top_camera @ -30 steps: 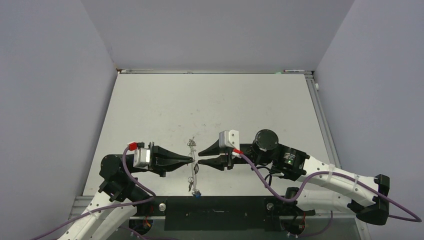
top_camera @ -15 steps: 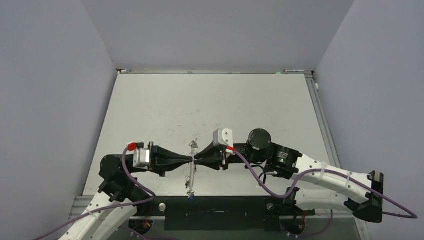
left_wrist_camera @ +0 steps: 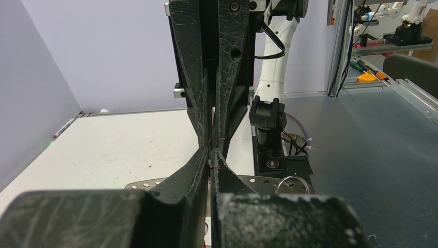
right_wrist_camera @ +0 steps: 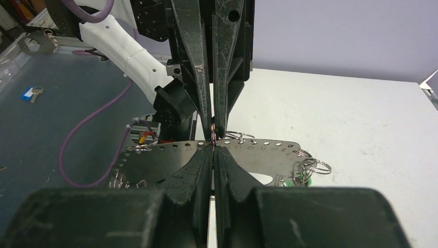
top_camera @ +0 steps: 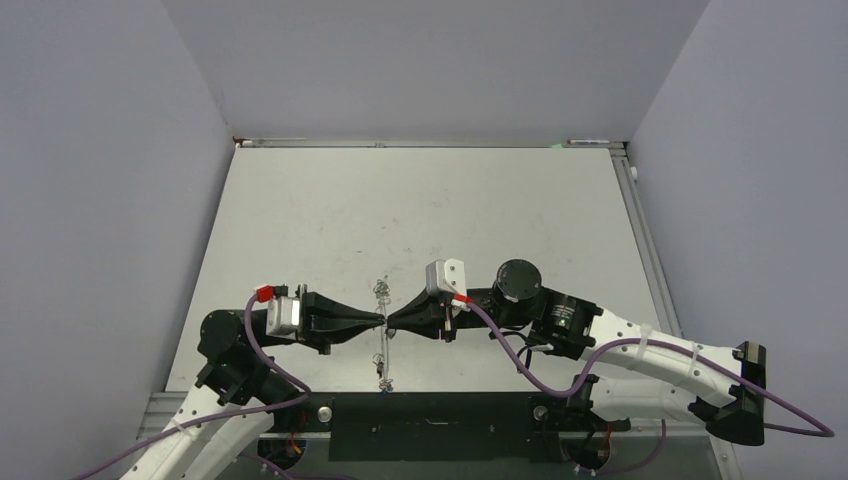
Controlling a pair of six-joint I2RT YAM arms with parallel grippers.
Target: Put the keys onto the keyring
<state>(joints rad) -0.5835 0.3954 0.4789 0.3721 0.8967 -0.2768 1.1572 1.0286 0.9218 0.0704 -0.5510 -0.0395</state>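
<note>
The keyring (top_camera: 381, 350) hangs edge-on between the two arms, a thin grey metal piece with a row of small holes (right_wrist_camera: 258, 155). My left gripper (top_camera: 383, 320) is shut on its top edge. My right gripper (top_camera: 391, 322) meets it tip to tip from the other side and is shut on the same spot (right_wrist_camera: 213, 146). A thin coloured sliver shows between the touching tips. Split rings with a green tag (right_wrist_camera: 304, 175) dangle from one end of the keyring. In the left wrist view my left gripper (left_wrist_camera: 210, 152) pinches the keyring (left_wrist_camera: 155, 182), where another ring (left_wrist_camera: 292, 185) hangs.
A blue-tagged key (right_wrist_camera: 31, 94) lies on the dark surface beyond the table edge, near the left arm's base. The white table (top_camera: 420, 220) stretches away behind the grippers. Purple cables (top_camera: 520, 360) loop by both arm bases.
The right gripper moved left to the left gripper's tips and closed there. The keyring, held by the left gripper, swung slightly.
</note>
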